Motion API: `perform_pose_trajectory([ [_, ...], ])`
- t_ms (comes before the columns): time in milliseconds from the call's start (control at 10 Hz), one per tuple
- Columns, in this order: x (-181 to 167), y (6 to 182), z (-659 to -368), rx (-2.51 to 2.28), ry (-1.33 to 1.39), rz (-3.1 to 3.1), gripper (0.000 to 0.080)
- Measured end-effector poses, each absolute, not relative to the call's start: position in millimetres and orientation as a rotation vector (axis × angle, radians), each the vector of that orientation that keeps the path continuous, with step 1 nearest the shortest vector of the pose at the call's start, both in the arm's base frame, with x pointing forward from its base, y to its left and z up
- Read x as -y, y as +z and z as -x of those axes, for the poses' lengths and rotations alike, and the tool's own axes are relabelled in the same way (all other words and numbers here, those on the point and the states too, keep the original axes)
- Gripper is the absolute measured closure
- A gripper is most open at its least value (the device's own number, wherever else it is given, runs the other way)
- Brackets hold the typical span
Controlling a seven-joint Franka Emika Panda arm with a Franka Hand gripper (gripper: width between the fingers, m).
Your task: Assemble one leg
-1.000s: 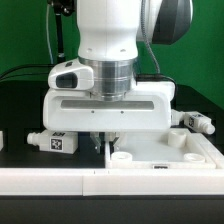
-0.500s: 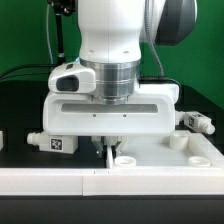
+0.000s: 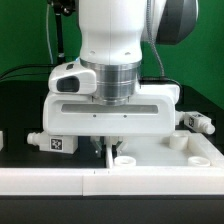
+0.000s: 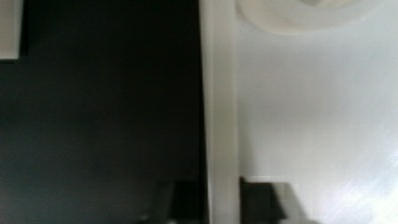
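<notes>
The white tabletop point(image 3: 165, 157) lies flat at the exterior view's right, with round sockets on its face. My gripper point(image 3: 108, 146) hangs at its near-left edge. In the wrist view the two dark fingers straddle the tabletop's raised rim point(image 4: 219, 120), one on the black table side and one on the white side, and press against it; my gripper point(image 4: 221, 203) is shut on that rim. One leg point(image 3: 52, 141), a stubby white post with a tag, lies at the exterior view's left behind the hand. Another leg point(image 3: 198, 122) lies at the right.
A white bar point(image 3: 110, 186) runs along the front of the black table. A round socket point(image 4: 294, 12) of the tabletop shows in the wrist view. A white piece point(image 4: 9, 30) shows at that view's edge on the black table; I cannot tell what it is.
The hand has shifted a little sideways since a second ago. Over the last half second nothing has visibly moved.
</notes>
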State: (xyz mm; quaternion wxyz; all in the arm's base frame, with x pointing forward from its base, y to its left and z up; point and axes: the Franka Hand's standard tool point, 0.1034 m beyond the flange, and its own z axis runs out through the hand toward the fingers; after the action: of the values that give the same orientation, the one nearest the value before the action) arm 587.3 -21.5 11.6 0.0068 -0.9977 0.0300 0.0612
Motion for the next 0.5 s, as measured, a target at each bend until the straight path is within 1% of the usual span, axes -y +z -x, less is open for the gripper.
perform_pose_trajectory([
  [100, 22, 11.6, -587, -0.094, 0.191, 3.121, 0.045],
  [200, 22, 11.6, -587, -0.094, 0.191, 3.121, 0.045],
  [300, 21, 12.2, -588, -0.094, 0.19, 3.121, 0.0261],
  [400, 20, 22.8, -586, -0.108, 0.204, 3.108, 0.0185],
  [500, 19, 34.3, -582, -0.109, 0.199, 3.104, 0.0185],
])
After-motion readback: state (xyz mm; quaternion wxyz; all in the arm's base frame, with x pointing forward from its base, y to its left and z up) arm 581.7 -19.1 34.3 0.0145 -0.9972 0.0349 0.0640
